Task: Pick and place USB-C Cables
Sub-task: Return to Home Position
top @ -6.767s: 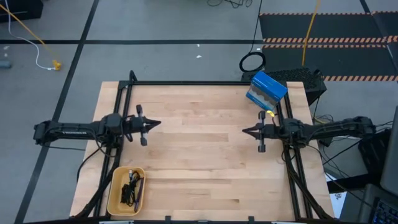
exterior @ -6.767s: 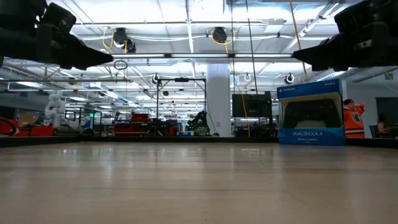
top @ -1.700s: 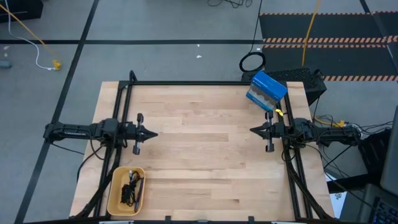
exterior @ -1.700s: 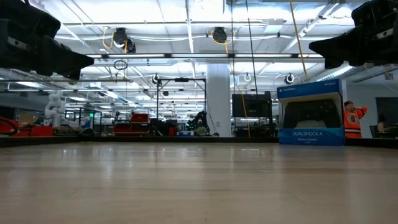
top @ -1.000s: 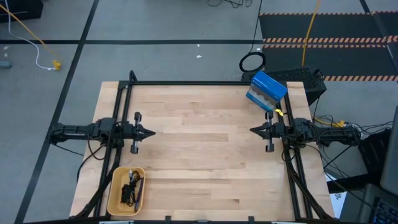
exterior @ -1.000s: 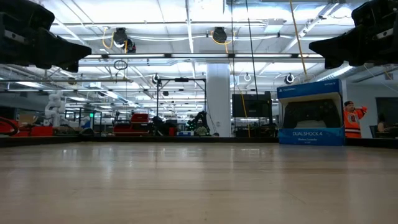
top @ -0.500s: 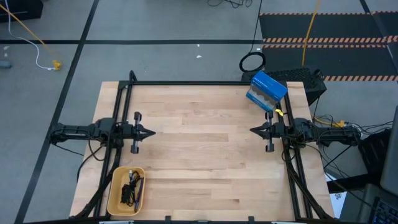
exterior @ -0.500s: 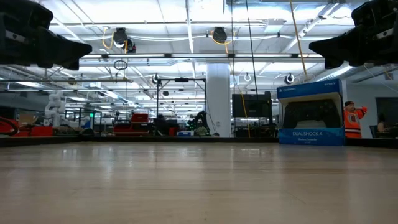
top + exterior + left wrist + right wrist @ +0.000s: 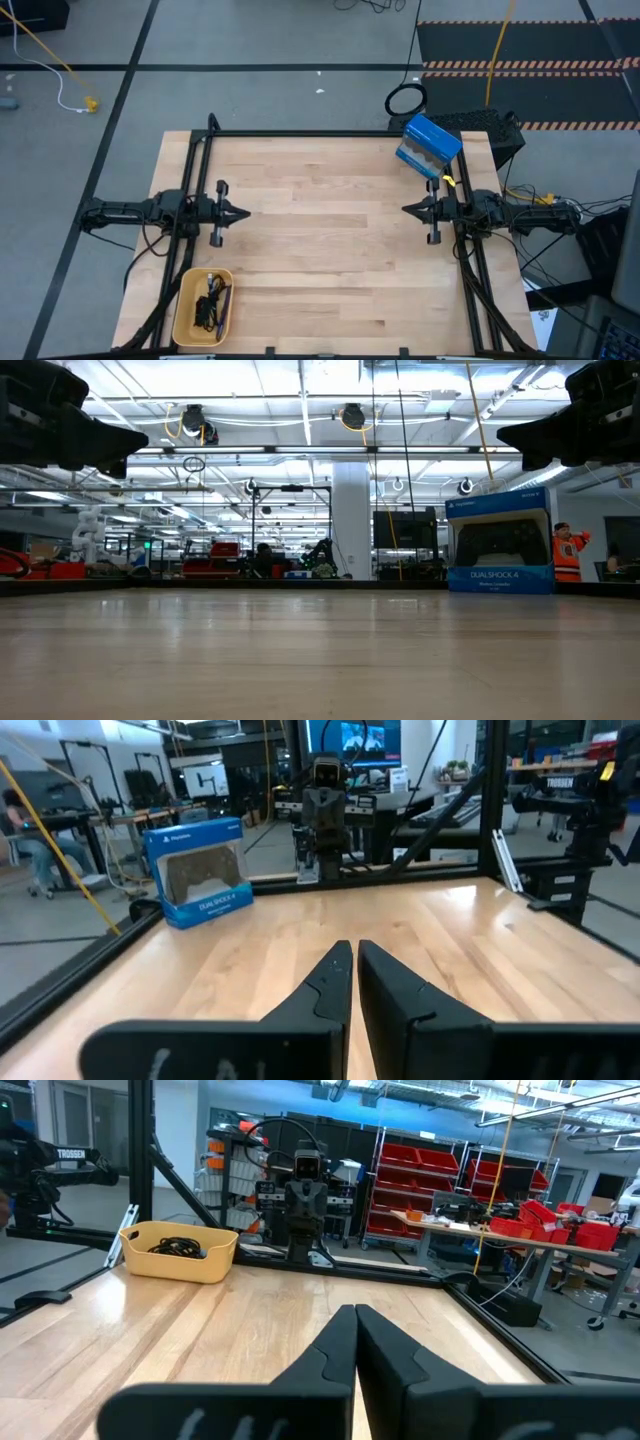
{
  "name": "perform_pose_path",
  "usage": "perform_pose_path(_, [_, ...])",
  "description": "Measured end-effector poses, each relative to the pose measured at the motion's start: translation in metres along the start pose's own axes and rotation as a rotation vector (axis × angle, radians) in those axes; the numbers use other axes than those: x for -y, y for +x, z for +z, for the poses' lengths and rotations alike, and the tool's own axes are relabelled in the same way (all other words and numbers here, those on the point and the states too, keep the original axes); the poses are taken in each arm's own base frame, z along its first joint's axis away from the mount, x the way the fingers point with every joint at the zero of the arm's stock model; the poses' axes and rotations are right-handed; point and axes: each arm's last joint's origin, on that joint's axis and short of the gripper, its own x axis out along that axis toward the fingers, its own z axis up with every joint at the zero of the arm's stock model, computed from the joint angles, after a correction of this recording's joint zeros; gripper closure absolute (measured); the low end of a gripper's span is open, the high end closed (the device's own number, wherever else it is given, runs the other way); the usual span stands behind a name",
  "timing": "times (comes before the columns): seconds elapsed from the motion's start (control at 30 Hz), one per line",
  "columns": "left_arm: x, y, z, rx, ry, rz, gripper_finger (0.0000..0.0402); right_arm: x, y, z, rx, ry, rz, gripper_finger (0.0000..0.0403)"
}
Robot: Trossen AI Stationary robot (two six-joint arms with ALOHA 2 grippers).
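A bundle of dark USB-C cables point(image 9: 211, 300) lies in a yellow tray point(image 9: 185, 317) at the table's near left corner; the right wrist view shows the cables point(image 9: 176, 1247) over the tray's rim point(image 9: 180, 1258). I cannot tell the cables apart, and no purple one shows. My left gripper point(image 9: 244, 212) hovers shut above the table's left side, pointing right, fingertips point(image 9: 354, 948) nearly together. My right gripper point(image 9: 405, 209) hovers shut above the right side, pointing left, its fingers point(image 9: 354, 1314) closed. Both are far from the cables.
A blue PlayStation controller box point(image 9: 429, 146) stands at the far right corner, also seen in the low view point(image 9: 499, 542) and left wrist view point(image 9: 199, 872). A black cable ring point(image 9: 405, 100) lies on the floor beyond the table. Black frame rails point(image 9: 320, 133) border the bare wooden tabletop point(image 9: 320, 230).
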Motion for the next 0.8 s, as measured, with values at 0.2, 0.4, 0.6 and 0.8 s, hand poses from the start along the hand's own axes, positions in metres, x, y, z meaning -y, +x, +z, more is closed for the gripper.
perform_pose_path(0.2, [0.0, 0.0, 0.0, 0.0, 0.004, 0.0, 0.0379, 0.0, 0.0, 0.0, 0.0, 0.0, 0.0, 0.0403])
perform_pose_path(0.4, [0.0, 0.0, 0.0, 0.0, -0.002, 0.0, 0.0392, 0.0, 0.0, 0.0, 0.0, 0.0, 0.0, 0.0403])
perform_pose_path(0.6, [0.0, 0.0, 0.0001, 0.001, -0.002, 0.0, 0.0397, 0.0, 0.0, 0.0001, 0.0, 0.0, 0.0, 0.0403])
perform_pose_path(0.8, [0.0, 0.0, 0.0001, 0.001, -0.002, 0.0, 0.0375, 0.0, 0.0, 0.0001, 0.0, 0.0, -0.001, 0.0403])
